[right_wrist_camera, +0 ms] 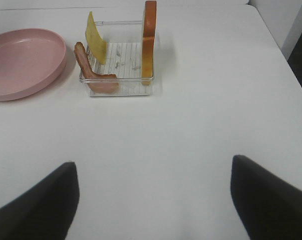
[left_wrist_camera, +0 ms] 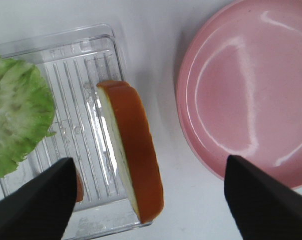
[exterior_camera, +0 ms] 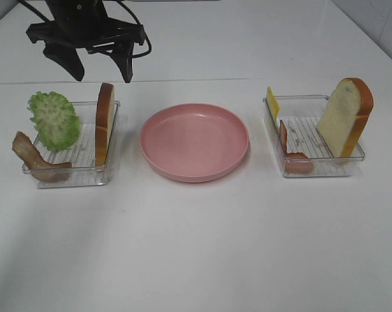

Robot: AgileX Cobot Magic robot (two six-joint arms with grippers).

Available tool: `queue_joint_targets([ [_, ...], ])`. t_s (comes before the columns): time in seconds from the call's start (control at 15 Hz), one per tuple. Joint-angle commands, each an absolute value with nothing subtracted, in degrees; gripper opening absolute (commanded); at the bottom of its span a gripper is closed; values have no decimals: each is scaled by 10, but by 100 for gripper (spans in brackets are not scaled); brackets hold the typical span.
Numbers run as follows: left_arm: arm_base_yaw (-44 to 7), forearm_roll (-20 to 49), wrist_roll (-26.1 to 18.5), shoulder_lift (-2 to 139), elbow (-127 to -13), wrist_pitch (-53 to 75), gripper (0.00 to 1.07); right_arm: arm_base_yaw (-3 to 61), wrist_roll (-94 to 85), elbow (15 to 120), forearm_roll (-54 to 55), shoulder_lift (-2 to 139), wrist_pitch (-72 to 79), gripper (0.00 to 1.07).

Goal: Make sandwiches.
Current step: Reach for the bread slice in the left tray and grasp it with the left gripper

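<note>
On the left side of the white tabletop (exterior_camera: 196, 253) stands a clear ribbed plastic tray (exterior_camera: 72, 177), and draped over its front left corner is a brown toy bacon strip (exterior_camera: 33, 156). Just beside it a green ruffled toy lettuce leaf (exterior_camera: 54, 120) stands upright against the tray's left wall. A white toy bread slice with an orange-brown crust (exterior_camera: 104, 123) stands on edge along the right wall. Above and behind this tray hangs the left gripper (exterior_camera: 103, 77), its black jaws spread wide and empty; in its wrist view the bread slice lies between the two fingers. In the middle sits a round pink plastic plate (exterior_camera: 194, 141), bare, so no sandwich is stacked yet. To the right is a second clear plastic tray (exterior_camera: 316, 171). In it a thin yellow toy cheese slice (exterior_camera: 272, 103) leans at the back left corner, a second bacon strip (exterior_camera: 293, 155) lies along the left wall, and a second bread slice (exterior_camera: 345, 117) stands tilted at the right. The right gripper (right_wrist_camera: 152, 162), seen only in its wrist view, hovers over bare table well apart from that tray, jaws wide and empty.
</note>
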State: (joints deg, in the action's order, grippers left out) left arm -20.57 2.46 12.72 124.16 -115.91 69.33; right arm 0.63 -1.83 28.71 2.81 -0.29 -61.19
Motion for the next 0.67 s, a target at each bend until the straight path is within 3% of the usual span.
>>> queue_joint_targets([
  [0.07, -209, 24, 132, 1256, -1164, 737, 76, 3, -17, 287, 29, -13, -607, 78],
  [0.67, -209, 4, 132, 1312, -1164, 712, 76, 3, -17, 287, 29, -13, -607, 78],
])
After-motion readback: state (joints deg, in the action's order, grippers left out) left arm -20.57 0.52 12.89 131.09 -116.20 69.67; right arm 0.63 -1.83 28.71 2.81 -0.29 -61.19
